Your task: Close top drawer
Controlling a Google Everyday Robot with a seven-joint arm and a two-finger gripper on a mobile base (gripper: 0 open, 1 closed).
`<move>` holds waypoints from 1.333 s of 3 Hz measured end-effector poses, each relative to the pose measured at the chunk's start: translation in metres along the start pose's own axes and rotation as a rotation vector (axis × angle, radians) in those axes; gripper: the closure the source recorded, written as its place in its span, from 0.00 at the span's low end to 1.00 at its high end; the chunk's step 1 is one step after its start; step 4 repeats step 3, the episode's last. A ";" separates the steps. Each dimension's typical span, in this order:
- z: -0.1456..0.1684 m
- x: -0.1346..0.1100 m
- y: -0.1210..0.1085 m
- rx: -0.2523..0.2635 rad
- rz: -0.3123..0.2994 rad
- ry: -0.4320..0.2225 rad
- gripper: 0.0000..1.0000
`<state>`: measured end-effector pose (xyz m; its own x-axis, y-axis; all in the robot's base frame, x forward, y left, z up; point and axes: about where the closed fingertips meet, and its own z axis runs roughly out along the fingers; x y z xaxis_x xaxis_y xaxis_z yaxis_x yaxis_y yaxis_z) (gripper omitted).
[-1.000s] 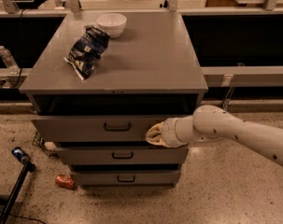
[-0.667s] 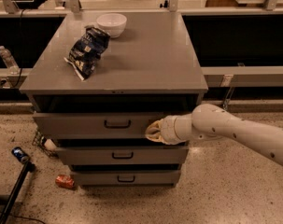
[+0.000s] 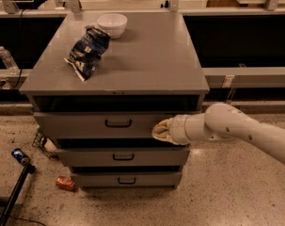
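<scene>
The top drawer point(image 3: 85, 124) is a wide grey metal drawer with a small dark bail handle point(image 3: 118, 123) at its centre. It stands pulled out a little from the grey cabinet point(image 3: 132, 60), with a dark gap above its front panel. My gripper point(image 3: 160, 130) comes in from the right on a white arm. It rests against the right part of the top drawer's front panel, to the right of the handle. Two similar grey drawers lie below.
A white bowl point(image 3: 112, 23) and a dark blue chip bag point(image 3: 87, 52) lie on the cabinet top. On the floor at left are a red can point(image 3: 65, 183), a blue can point(image 3: 19, 156) and a dark pole. A water bottle point(image 3: 6, 59) stands on the left ledge.
The gripper has stayed against the drawer front, and the drawer's front panel looks slightly further in toward the cabinet.
</scene>
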<state>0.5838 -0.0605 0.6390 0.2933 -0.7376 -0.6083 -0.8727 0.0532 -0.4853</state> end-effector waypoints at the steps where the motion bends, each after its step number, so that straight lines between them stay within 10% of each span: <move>1: -0.031 -0.013 0.018 -0.049 0.107 -0.066 1.00; 2: -0.064 -0.025 0.027 -0.069 0.204 -0.149 1.00; 4: -0.063 -0.027 0.030 -0.078 0.206 -0.154 0.81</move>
